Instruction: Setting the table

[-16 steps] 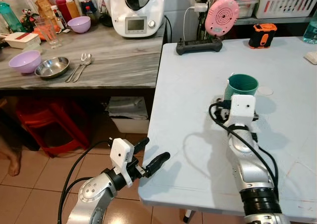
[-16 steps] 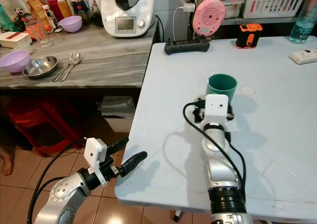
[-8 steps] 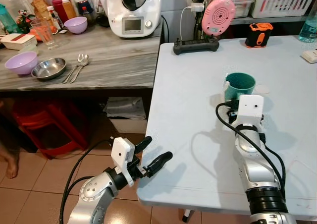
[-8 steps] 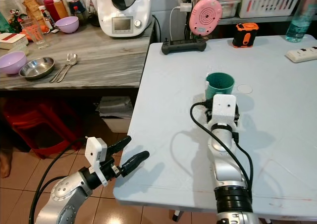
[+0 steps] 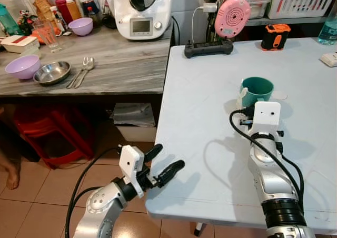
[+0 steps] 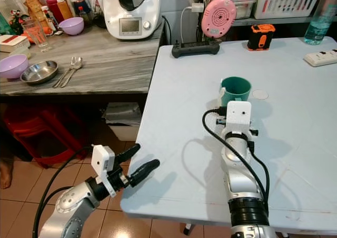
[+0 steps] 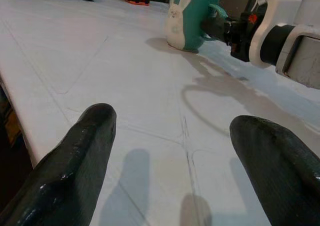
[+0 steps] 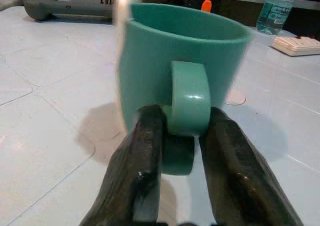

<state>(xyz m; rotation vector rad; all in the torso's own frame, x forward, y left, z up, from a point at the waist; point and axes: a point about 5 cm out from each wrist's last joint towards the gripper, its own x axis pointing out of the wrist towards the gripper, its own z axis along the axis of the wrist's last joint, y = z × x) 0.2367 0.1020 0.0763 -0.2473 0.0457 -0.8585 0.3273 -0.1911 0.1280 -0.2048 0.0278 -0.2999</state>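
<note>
The teal mug [image 8: 184,71] stands upright on the pale table [image 5: 200,90], mid-surface. The right gripper [image 8: 182,136] is clenched on its handle [image 8: 187,98] (a white rabbit figure on the mug's side). The left gripper [image 7: 175,151] hangs released at the table's near edge, apparently clear of it.

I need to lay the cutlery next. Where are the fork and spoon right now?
The fork and spoon lie on the grey counter to the robot's left of the white table, just right of the steel bowl and ahead of the white kitchen machine.
</note>
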